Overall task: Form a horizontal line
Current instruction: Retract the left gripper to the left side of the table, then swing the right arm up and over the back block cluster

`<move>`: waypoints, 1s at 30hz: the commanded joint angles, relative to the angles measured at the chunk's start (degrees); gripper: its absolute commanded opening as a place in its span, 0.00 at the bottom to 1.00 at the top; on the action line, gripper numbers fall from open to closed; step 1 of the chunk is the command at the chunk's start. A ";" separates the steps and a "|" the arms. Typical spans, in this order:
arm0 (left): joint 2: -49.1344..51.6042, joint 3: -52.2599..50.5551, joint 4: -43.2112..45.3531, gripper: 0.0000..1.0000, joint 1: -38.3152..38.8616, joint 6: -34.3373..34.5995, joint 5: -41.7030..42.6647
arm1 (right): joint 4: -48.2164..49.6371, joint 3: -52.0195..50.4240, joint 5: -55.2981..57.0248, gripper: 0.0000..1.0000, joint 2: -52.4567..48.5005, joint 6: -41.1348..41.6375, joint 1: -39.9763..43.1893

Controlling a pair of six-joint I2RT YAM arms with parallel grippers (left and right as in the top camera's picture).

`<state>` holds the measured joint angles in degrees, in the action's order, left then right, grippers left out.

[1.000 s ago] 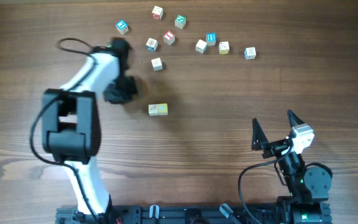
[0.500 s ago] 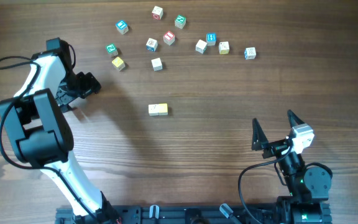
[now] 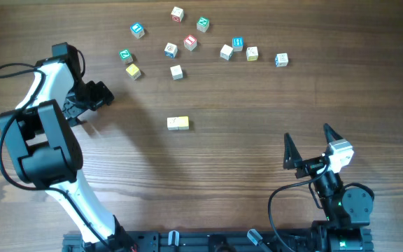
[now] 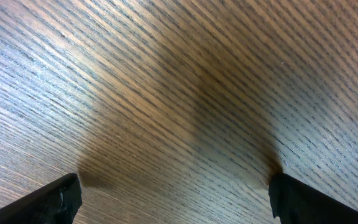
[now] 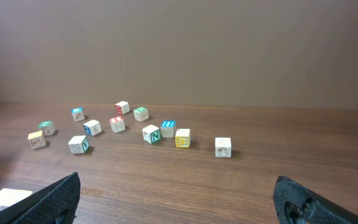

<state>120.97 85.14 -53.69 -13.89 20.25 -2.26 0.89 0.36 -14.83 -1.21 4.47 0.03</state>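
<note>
Two pale blocks (image 3: 178, 123) lie side by side, touching, in a short row near the table's middle; the right wrist view shows that pair (image 5: 8, 198) at its lower left edge. Several more lettered blocks (image 3: 190, 42) are scattered along the far side, from a blue one (image 3: 137, 29) to another blue one (image 3: 280, 59). My left gripper (image 3: 93, 98) hovers open and empty at the left, well away from the pair; its wrist view shows the left gripper (image 4: 176, 202) over bare wood only. My right gripper (image 3: 306, 138) stands open and empty at the near right.
A green block (image 3: 125, 54) and a yellow block (image 3: 133, 71) lie just right of the left arm. In the right wrist view the right gripper (image 5: 179, 202) faces the scattered blocks (image 5: 151, 134), with a lone white one (image 5: 223, 147) nearest.
The left arm swung away to the left from beside the two-block row, uncovering the green and yellow blocks. It has held still for the last half second. The right arm has not moved.
</note>
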 commanded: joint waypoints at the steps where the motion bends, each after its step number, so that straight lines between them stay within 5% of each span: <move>1: 1.07 0.70 0.17 1.00 -0.11 -0.07 0.42 | 0.33 -0.04 -0.50 1.00 0.42 0.20 -0.28; 13: 1.07 0.70 0.17 1.00 -0.11 -0.07 0.39 | 0.72 0.57 -6.27 1.00 0.31 1.57 -0.28; 20: 1.07 0.70 0.17 1.00 -0.11 -0.04 0.42 | -1.97 10.34 -6.25 1.00 -3.08 3.63 -0.28; 26: 1.07 0.70 0.17 1.00 -0.11 -0.04 0.42 | -2.47 27.21 -14.43 1.00 -23.43 3.67 -0.28; 30: 1.07 0.70 0.17 1.00 -0.11 -0.04 0.42 | -15.37 47.89 -22.03 1.00 -41.35 3.72 -0.28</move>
<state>120.99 85.14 -53.63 -13.89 20.25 -2.07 -8.95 37.04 -30.44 -34.87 7.66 -0.03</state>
